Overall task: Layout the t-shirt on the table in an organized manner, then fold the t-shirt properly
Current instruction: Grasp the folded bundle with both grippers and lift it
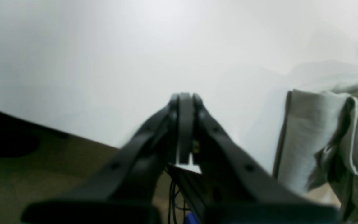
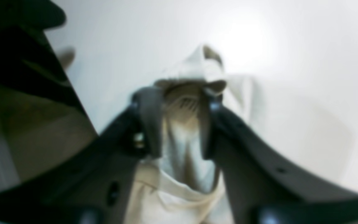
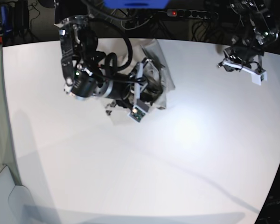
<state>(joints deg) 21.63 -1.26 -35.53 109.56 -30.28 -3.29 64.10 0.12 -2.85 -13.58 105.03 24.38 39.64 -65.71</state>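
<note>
No containers anywhere in view. Your right hand [image 2: 179, 102] has its jaws partly apart and closing on a bunch of the t-shirt [image 2: 194, 70] between them; cloth fills the gap and spills out past the fingertips and back toward the wrist. Your left hand [image 1: 183, 99] is fully closed, pads pressed together, nothing in it, hanging over the table [image 1: 104, 62] near its edge.

The t-shirt [image 3: 158, 70] sits crumpled in a heap at the far middle of the table [image 3: 177, 163], mostly under your right arm in the base view, not spread out. In the left wrist view a hanging fold of the t-shirt [image 1: 315, 133] shows off to the right, apart from the closed left hand [image 3: 242, 63].

Table is plain white, smooth, with a curved edge and a bright glare spot near its middle. The rest of it is bare white surface with arm shadows across it. Beyond the far edge it's dark: cables, a power strip with a red light [image 3: 173, 13], something blue [image 3: 135, 3] at top centre. Brownish floor shows below the table edge in both wrist views.

No readable writing or brand; the right wrist view is blurred, and no neck label can be made out.
</note>
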